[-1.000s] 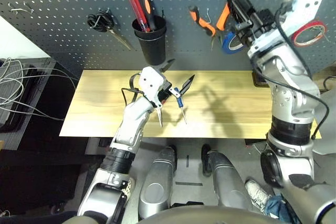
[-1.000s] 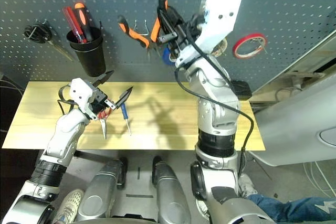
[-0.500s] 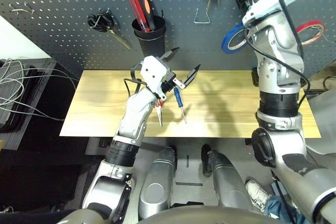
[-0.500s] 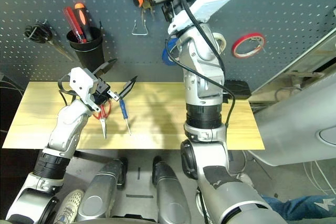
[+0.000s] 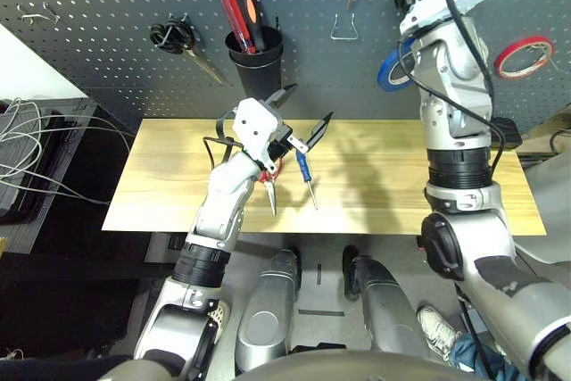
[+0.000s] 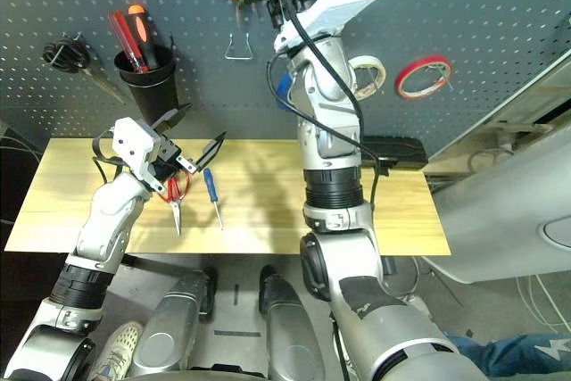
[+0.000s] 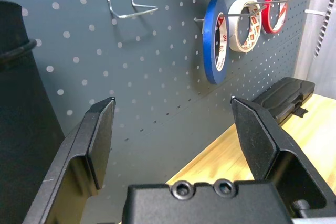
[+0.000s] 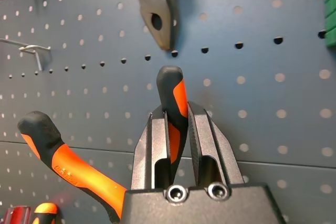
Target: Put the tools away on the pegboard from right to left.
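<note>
My right gripper [image 8: 177, 129] is clamping the pliers [image 8: 79, 166] against the pegboard [image 5: 107, 33] at upper frame; my left gripper [image 5: 303, 118] is gaping above the wooden table [image 5: 393, 194].

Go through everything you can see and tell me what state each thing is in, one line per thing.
Orange-and-black-handled pliers: held at one handle, raised near the dark grey pegboard.
Right hand: shut on the pliers.
Left hand: open, holding nothing.
Blue tape ring: hanging on a hook.
Small blue-handled screwdriver: lying on the wooden table.
Red-handled scissors: lying on the table.
</note>
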Tool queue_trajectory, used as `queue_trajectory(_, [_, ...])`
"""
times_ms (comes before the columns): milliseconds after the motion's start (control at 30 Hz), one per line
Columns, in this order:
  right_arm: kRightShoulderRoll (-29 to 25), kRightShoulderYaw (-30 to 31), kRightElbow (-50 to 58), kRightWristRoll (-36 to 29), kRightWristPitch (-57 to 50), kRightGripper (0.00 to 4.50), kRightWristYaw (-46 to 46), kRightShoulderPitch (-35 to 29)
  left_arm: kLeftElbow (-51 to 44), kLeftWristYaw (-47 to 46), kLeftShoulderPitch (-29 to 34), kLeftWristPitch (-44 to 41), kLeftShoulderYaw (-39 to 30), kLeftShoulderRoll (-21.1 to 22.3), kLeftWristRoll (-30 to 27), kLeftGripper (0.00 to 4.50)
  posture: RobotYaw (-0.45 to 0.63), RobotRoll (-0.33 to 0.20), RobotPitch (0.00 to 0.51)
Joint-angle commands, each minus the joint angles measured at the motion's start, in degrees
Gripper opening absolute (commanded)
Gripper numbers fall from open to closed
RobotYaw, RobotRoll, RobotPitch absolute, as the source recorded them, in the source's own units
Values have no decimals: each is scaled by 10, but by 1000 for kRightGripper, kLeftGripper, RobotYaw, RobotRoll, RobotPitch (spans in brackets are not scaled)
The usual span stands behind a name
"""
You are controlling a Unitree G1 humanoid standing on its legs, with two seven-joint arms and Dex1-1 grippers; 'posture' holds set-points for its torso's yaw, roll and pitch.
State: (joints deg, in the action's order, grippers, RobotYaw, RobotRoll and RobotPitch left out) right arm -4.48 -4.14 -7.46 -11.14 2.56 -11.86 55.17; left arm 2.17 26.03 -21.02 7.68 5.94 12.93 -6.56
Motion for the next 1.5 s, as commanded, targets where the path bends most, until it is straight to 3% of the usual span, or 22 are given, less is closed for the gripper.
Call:
queue_trajectory(33, [10, 12, -7, 2, 14, 289, -9, -10, -9, 3, 14, -10, 3, 5, 8, 4500, 208, 0, 260])
queue_trajectory(633, [4, 42, -47, 57, 61, 289, -19, -16, -17, -3, 24, -14, 6, 3, 11, 4500, 213, 0, 280])
queue_trajectory(1500, [8, 46, -35, 81, 73, 289, -7, -45, -5, 0, 21, -8, 3, 5, 18, 4500, 215, 0, 270])
